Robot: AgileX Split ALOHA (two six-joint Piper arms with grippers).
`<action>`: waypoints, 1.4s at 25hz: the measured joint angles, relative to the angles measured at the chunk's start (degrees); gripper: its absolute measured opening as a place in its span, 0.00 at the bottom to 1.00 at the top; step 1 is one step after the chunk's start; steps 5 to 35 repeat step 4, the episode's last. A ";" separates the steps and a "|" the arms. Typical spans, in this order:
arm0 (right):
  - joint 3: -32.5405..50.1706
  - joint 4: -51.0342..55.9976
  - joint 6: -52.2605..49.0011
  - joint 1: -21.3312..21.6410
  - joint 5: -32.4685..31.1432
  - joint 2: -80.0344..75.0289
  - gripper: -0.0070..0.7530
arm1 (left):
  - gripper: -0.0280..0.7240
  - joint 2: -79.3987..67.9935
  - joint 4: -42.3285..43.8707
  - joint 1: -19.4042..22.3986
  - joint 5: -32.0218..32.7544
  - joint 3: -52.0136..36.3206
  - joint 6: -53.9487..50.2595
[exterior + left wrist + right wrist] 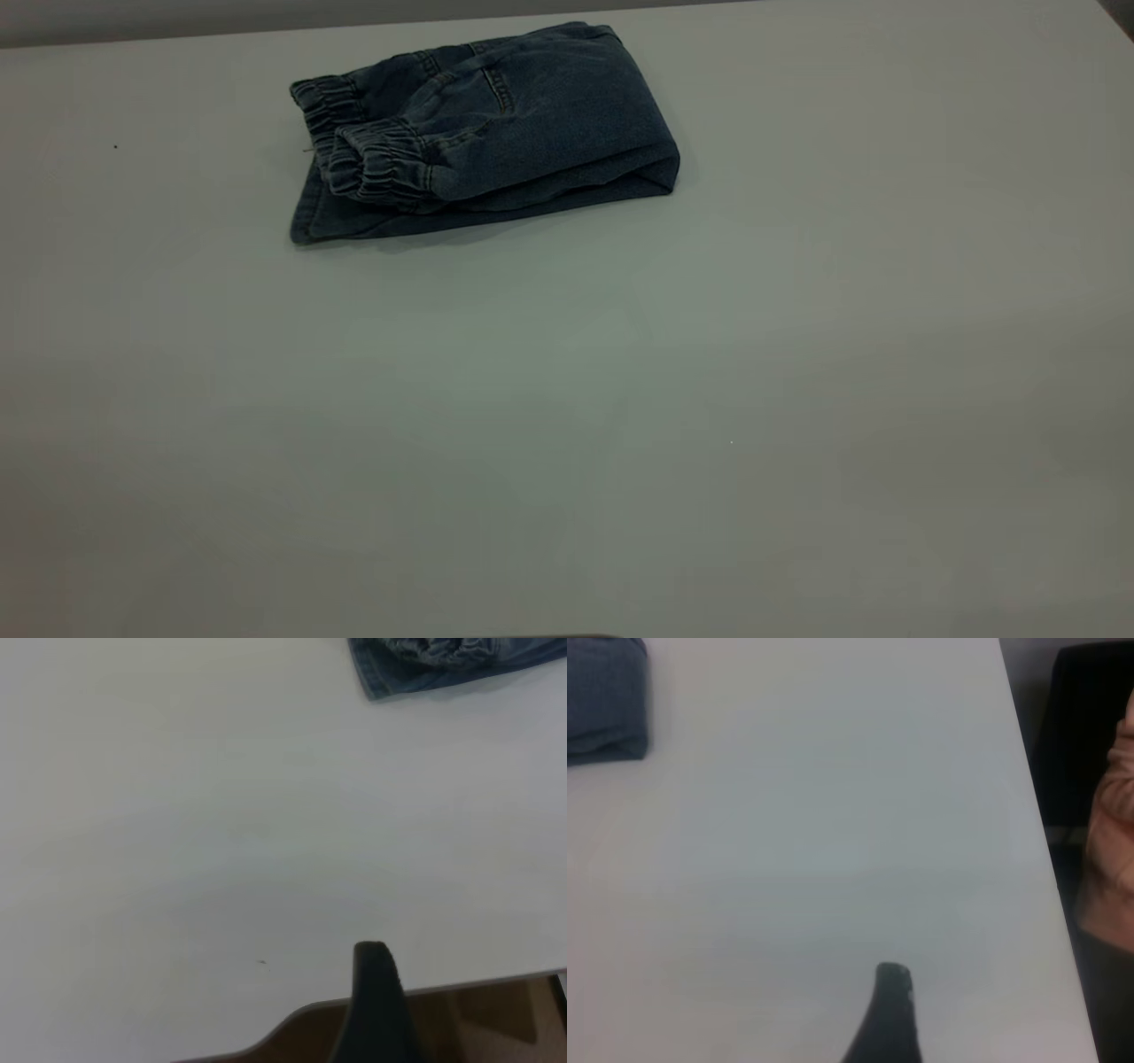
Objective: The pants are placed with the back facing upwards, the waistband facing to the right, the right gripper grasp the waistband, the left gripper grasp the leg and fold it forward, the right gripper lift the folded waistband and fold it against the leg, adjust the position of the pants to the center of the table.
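Item: the pants, blue denim, folded into a compact bundle, lying on the table toward its far side, left of centre in the exterior view. Elastic cuffs gathered at the bundle's left end; fold edge at its right. Any print on the legs is hidden inside the fold.

The left gripper: one dark finger visible only (rest cut off), over the table edge, well apart from the pants; jaw state cannot be told.

The right gripper: likewise a single dark finger, well apart from the pants; jaw state cannot be told.

Pink cloth shows beyond the table edge, partly cut off.
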State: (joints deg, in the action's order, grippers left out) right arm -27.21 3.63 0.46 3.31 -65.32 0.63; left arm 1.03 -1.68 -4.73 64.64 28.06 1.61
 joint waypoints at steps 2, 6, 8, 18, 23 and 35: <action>0.00 0.00 0.00 0.00 0.00 0.00 0.76 | 0.66 0.00 0.00 0.00 0.00 0.00 0.00; 0.00 0.00 0.00 0.00 0.00 0.00 0.76 | 0.66 0.00 0.00 0.00 0.00 0.00 0.00; 0.00 0.00 0.00 0.00 0.00 0.00 0.76 | 0.66 0.00 0.00 0.00 0.00 0.00 0.00; 0.00 0.00 0.00 0.00 0.00 0.00 0.76 | 0.66 0.00 0.00 0.00 0.00 0.00 0.00; 0.00 0.00 0.00 0.00 0.00 0.00 0.76 | 0.66 0.00 0.00 0.00 0.00 0.00 0.00; 0.00 0.00 0.00 0.00 0.00 0.00 0.76 | 0.66 0.00 0.00 0.00 0.00 0.00 0.00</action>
